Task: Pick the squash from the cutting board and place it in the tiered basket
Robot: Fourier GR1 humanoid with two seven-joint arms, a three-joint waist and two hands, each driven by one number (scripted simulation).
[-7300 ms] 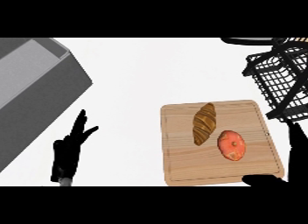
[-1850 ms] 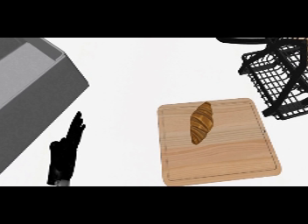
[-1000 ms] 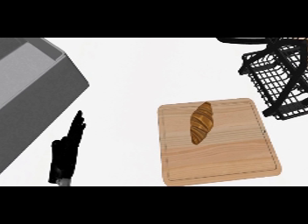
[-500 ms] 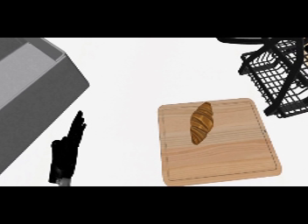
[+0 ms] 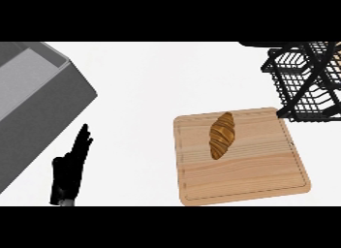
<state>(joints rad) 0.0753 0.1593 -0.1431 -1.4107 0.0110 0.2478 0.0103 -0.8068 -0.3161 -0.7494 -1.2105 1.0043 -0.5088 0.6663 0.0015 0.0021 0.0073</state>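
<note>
Left hand [image 5: 71, 167] rests open at 8 o'clock; right hand is out of view. Squash is not visible; croissant [image 5: 221, 134] on cutting board [image 5: 238, 179] risks mistaken pickup.

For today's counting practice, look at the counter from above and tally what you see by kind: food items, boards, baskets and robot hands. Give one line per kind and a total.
Food items: 1, the croissant lying on the board.
Boards: 1, the wooden cutting board.
Baskets: 1, the black wire tiered basket at the upper right.
Robot hands: 1, the left hand, open at the lower left.
Total: 4
</note>
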